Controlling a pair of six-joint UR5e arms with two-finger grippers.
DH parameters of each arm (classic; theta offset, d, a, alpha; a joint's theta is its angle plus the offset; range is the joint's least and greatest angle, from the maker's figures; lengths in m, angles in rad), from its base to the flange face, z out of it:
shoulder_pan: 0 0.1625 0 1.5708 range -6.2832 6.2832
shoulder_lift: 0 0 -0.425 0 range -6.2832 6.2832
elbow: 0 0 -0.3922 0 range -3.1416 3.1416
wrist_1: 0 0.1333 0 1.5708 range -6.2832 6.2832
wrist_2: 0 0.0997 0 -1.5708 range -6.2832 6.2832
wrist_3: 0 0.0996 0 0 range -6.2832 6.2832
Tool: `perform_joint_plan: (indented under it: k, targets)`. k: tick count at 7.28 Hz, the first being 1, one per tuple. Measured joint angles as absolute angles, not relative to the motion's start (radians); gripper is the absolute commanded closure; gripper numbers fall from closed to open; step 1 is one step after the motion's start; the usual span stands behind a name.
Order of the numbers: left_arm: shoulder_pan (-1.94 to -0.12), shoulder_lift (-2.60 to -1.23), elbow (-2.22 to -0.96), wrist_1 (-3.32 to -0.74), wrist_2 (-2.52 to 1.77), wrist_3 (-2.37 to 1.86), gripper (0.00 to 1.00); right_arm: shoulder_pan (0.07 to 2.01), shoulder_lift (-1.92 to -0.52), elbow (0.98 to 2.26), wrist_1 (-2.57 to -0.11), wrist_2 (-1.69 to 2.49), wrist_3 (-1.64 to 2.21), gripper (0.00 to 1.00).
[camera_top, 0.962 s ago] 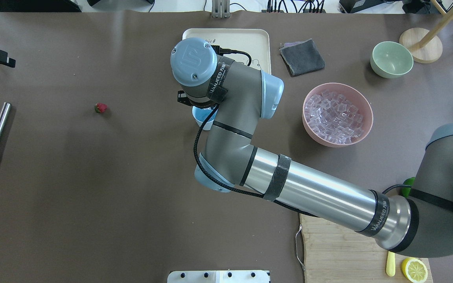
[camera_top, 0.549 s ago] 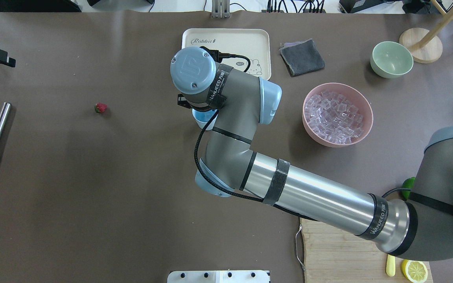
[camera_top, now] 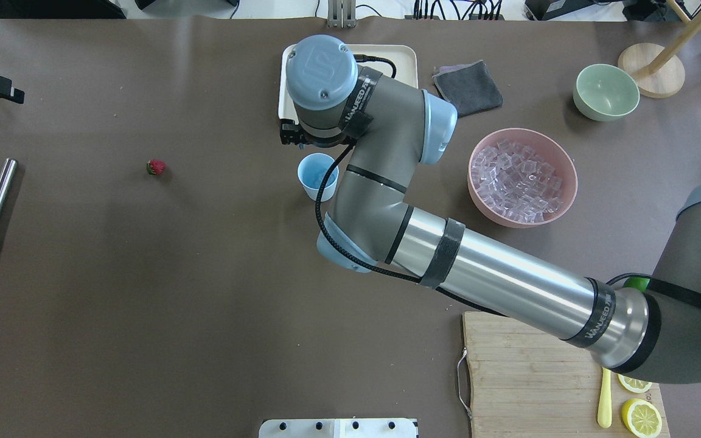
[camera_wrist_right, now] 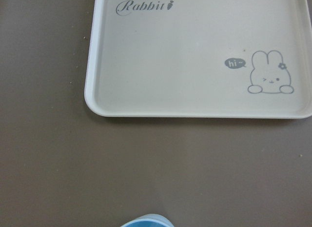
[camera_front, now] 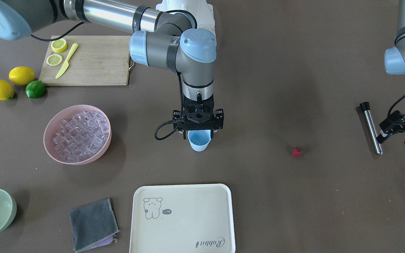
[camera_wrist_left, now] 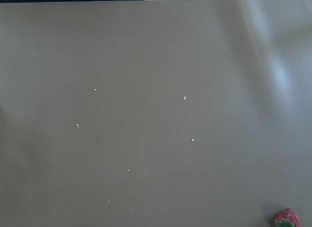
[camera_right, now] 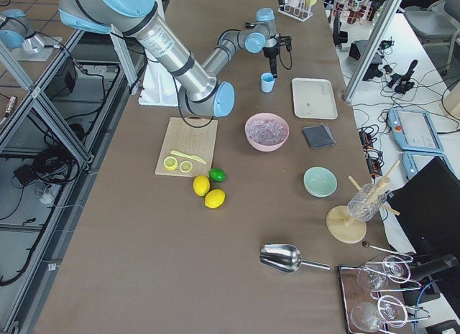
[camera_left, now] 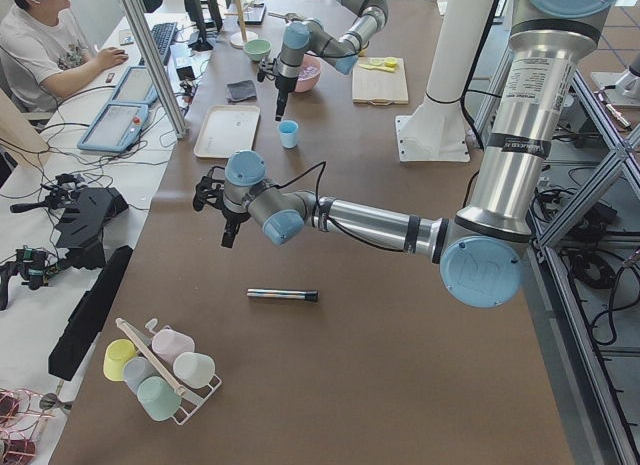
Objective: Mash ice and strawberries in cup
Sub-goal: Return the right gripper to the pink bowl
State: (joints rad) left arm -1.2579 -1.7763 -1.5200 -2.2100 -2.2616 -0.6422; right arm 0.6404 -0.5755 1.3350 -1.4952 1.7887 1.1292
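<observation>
The light-blue cup (camera_top: 317, 176) stands upright and alone on the brown table, also seen from the front (camera_front: 199, 141); its inside looks empty. My right gripper (camera_front: 199, 133) hangs just above and behind the cup, open, holding nothing. The ice (camera_top: 521, 182) fills a pink bowl (camera_top: 481, 201) to the right. One red strawberry (camera_top: 156, 166) lies on the table to the left and shows in the left wrist view's corner (camera_wrist_left: 286, 218). My left gripper (camera_front: 399, 135) hovers open near a metal rod (camera_front: 371, 128).
A cream tray (camera_top: 408, 73) lies just beyond the cup, with a grey cloth (camera_top: 467, 88) and a pale-green bowl (camera_top: 606, 91) to its right. A cutting board (camera_top: 527, 383) with lemon slices and a yellow knife sits near the robot's right.
The right wrist has moved away from over the cup toward the tray, so the whole cup mouth now shows. The cup, strawberry and rod have stayed put.
</observation>
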Motion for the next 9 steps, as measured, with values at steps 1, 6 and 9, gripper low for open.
perform_joint_plan:
  k: [1, 6, 9]
  targets:
    - [-1.258, -1.777, -1.519, -2.209, -2.261, -0.642, 0.03, 0.713, -0.625, 1.407, -1.520, 1.889, 1.067, 0.10]
    - [-1.258, -1.785, -1.516, -2.209, -2.261, -0.641, 0.03, 0.894, -1.001, 1.679, -1.553, 2.065, 0.634, 0.26]
    - [-1.258, -1.786, -1.518, -2.209, -2.260, -0.640, 0.03, 0.887, -1.062, 1.665, -1.548, 2.048, 0.510, 0.44]
